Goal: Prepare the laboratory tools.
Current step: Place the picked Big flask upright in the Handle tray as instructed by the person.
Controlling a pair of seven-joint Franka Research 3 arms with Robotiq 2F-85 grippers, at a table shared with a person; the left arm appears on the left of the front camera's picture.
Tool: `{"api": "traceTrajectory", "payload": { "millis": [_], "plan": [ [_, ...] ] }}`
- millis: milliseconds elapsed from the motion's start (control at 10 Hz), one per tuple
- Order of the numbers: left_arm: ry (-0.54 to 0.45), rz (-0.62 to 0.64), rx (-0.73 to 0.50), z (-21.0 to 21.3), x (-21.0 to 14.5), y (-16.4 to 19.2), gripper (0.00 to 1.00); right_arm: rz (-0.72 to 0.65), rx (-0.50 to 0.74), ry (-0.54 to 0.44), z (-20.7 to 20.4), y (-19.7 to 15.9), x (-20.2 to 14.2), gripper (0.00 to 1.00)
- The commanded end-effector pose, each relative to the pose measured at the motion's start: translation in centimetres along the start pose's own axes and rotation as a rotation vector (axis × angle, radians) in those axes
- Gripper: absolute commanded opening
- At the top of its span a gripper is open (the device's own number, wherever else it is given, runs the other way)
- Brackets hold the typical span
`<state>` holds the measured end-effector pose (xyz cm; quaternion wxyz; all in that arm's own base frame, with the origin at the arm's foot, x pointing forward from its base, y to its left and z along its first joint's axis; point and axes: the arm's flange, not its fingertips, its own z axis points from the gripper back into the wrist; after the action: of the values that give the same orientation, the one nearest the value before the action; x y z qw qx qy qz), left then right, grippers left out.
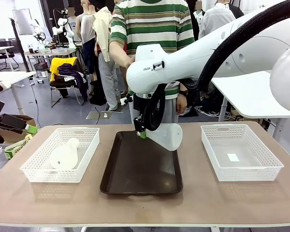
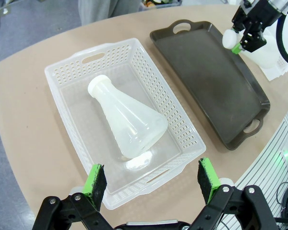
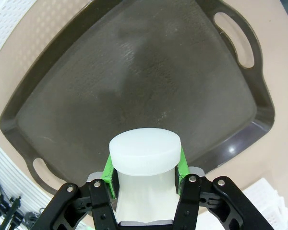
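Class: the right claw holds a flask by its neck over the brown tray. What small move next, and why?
Probably lower the frosted-white conical flask, tipping it base-down, onto the dark brown rectangular tray: the right claw is shut on its neck and it hangs tilted above the tray.

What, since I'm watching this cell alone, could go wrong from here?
1. The right gripper grips the tilted conical flask by its neck over the brown tray; it might slip, or topple once released.
2. The other flask lies on its side in the mesh basket, ahead of the open left gripper; it could roll when grasped.
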<state>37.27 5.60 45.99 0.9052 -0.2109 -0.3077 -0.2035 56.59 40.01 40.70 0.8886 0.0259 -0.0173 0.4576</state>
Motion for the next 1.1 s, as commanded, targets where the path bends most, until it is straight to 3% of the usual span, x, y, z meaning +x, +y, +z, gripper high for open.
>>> {"api": "traceTrajectory", "payload": {
  "millis": [0,1000],
  "plan": [
    [-0.011,-0.009,-0.020,-0.17,-0.09,0.25,1.00,0.000,-0.001,0.000,-0.07,0.01,-0.16,0.00],
    [-0.011,-0.009,-0.020,-0.17,-0.09,0.25,1.00,0.000,-0.001,0.000,-0.07,0.01,-0.16,0.00]
  ]
}}
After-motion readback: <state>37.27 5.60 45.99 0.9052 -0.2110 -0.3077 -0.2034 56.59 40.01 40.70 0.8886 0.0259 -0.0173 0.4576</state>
